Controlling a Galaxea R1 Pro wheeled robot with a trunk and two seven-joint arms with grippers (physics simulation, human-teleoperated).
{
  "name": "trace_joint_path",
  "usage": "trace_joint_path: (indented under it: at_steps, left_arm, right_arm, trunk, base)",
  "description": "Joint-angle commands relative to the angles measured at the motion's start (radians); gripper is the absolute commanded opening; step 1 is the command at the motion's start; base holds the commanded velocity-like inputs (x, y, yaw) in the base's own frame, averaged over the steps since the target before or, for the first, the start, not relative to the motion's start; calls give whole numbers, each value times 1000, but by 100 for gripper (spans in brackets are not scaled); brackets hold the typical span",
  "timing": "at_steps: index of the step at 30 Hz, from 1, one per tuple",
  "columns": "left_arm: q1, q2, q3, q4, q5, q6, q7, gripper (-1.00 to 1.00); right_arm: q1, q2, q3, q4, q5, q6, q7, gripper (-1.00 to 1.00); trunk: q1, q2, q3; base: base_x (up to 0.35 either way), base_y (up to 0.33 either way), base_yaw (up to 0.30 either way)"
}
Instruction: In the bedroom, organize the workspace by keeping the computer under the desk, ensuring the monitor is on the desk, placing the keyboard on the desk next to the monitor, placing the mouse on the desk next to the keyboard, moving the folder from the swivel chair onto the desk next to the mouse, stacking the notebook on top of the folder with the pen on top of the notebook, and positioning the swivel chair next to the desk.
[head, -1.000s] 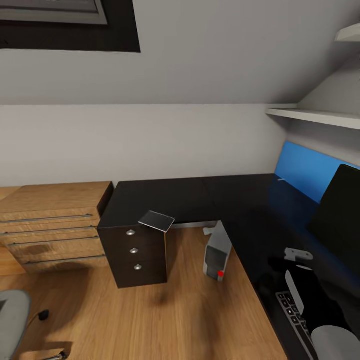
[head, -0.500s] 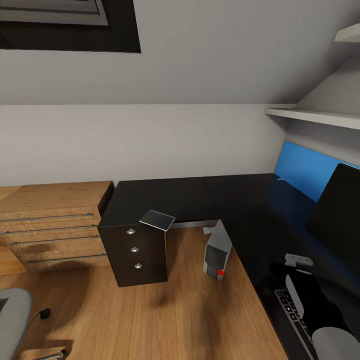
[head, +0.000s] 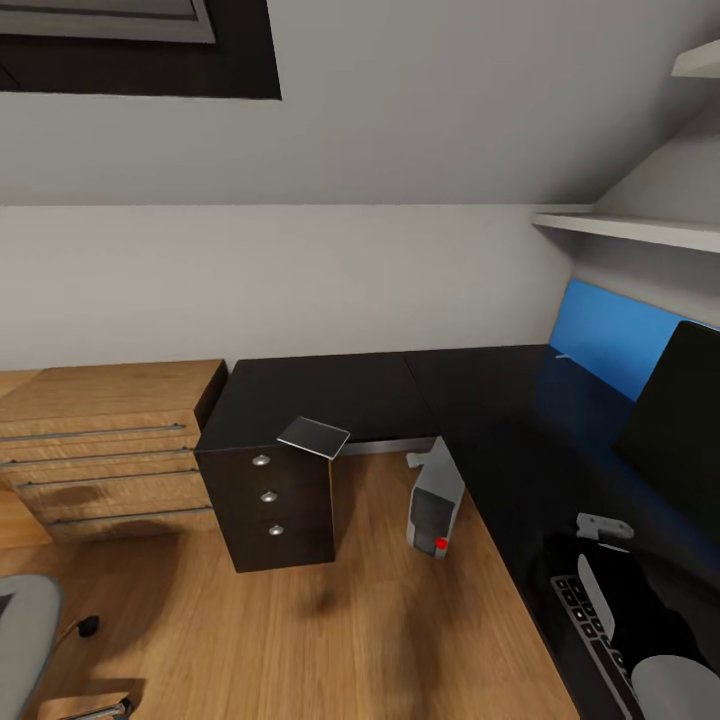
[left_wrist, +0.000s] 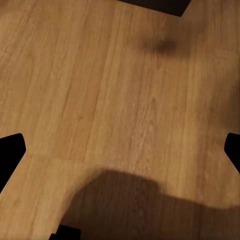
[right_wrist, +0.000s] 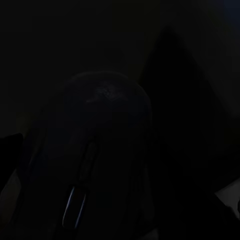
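Right gripper (head: 600, 528), grip state impossible to tell, hangs over the black desk (head: 400, 390) at 4 o'clock beside the keyboard (head: 590, 630), a dark mouse (right_wrist: 95, 150) just beneath it; one misjudged descent could knock the mouse into the monitor (head: 680, 430).

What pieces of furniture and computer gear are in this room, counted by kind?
Desk: 1
Wooden drawer chest: 1
Dark drawer pedestal: 1
Swivel chair: 1
Wall shelf: 2
Computer: 1
Monitor: 1
Keyboard: 1
Mouse: 1
Total: 10
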Motion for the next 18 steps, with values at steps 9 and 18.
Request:
trace_joint_path:
  at_steps: [9, 18]
  left_arm:
    - [0, 0, 6, 0, 5, -1, -11, 100]
    - [0, 1, 6, 0, 5, -1, -13, 100]
  right_arm:
    - [0, -3, 0, -1, -5, 3, -6, -100]
    - [0, -3, 0, -2, -4, 3, -6, -100]
  trunk:
    - [15, -29, -14]
    - [15, -29, -14]
  base:
    - [0, 0, 0]
    - [0, 0, 0]
